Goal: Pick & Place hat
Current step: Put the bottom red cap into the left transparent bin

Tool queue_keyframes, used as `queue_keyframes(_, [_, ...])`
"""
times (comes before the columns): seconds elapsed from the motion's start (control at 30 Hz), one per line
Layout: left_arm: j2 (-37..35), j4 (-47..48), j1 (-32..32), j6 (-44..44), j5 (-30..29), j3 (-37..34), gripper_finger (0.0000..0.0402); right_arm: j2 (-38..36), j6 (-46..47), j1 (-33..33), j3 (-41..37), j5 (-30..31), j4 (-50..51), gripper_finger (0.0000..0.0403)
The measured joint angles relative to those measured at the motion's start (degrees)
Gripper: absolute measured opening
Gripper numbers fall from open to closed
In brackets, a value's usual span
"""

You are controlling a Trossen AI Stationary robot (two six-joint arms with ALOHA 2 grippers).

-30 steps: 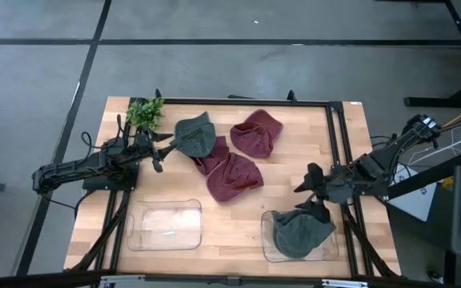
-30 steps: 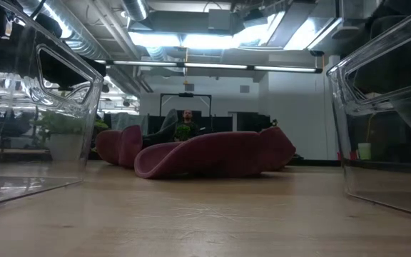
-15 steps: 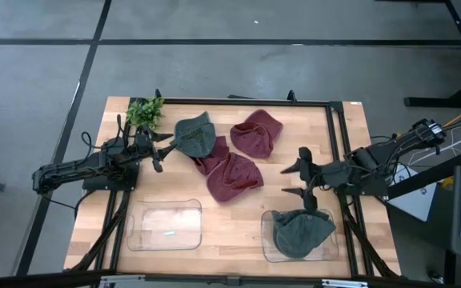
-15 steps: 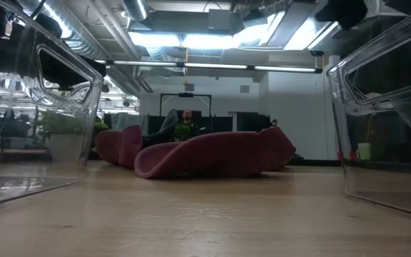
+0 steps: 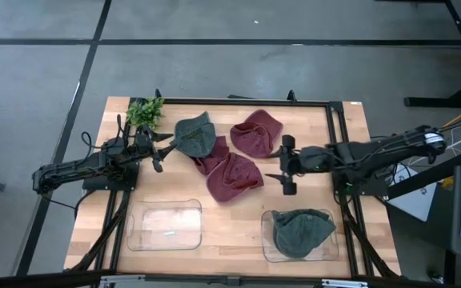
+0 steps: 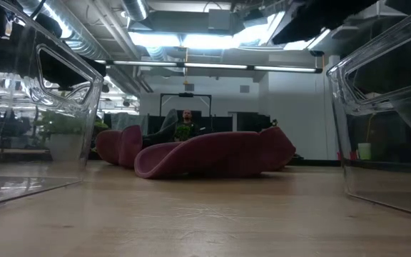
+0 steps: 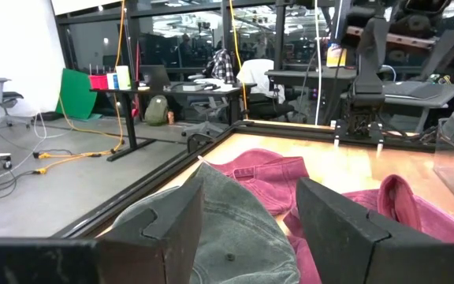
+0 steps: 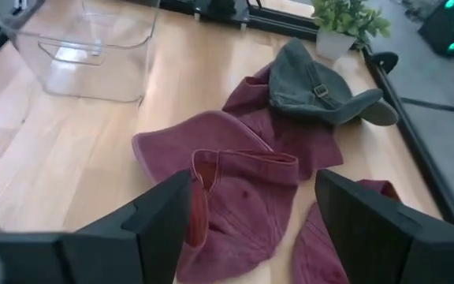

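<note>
The wooden table carries two clear bins; the right bin holds a grey hat. Three maroon hats lie heaped mid-table, another grey hat at their far-left edge. My right gripper hangs wide open and empty beside the heap. My left gripper sits spread at that grey hat's brim, probably not touching.

1. 3 maroon fabric hats lie in a cluster, plain, no pattern.
2. 2 grey-green fabric hats: one plain, one inside a clear plastic bin.
3. A second clear plastic bin is colourless.
4. The wooden table top is pale tan with fine grain.
5. The small potted plant has bright green leaves.
</note>
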State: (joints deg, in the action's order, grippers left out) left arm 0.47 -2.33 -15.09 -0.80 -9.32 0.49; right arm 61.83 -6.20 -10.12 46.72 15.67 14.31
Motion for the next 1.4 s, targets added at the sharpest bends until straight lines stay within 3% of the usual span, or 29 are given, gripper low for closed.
queue_keyframes(0.2, [0.0, 0.0, 0.0, 0.0, 0.0, 0.0, 0.0198, 6.8, -0.7, 3.7, 4.2, -7.4, -1.1, 0.0267])
queue_keyframes(0.4, [0.0, 0.0, 0.0, 0.0, 0.0, 0.0, 0.0198, 14.0, -3.1, 6.7, 10.7, -12.9, 7.4, 0.0267])
queue_keyframes(0.6, [0.0, 0.0, 0.0, 0.0, 0.0, 0.0, 0.0198, 21.5, 1.1, 8.5, 14.7, -15.9, 15.2, 0.0267])
queue_keyframes(0.83, [0.0, 0.0, 0.0, 0.0, 0.0, 0.0, 0.0198, 27.9, 6.8, 8.5, 14.9, -24.0, 16.8, 0.0267])
queue_keyframes(1.4, [0.0, 0.0, 0.0, 0.0, 0.0, 0.0, 0.0198, 35.4, 10.1, 9.1, 14.9, -22.8, 19.7, 0.0267])
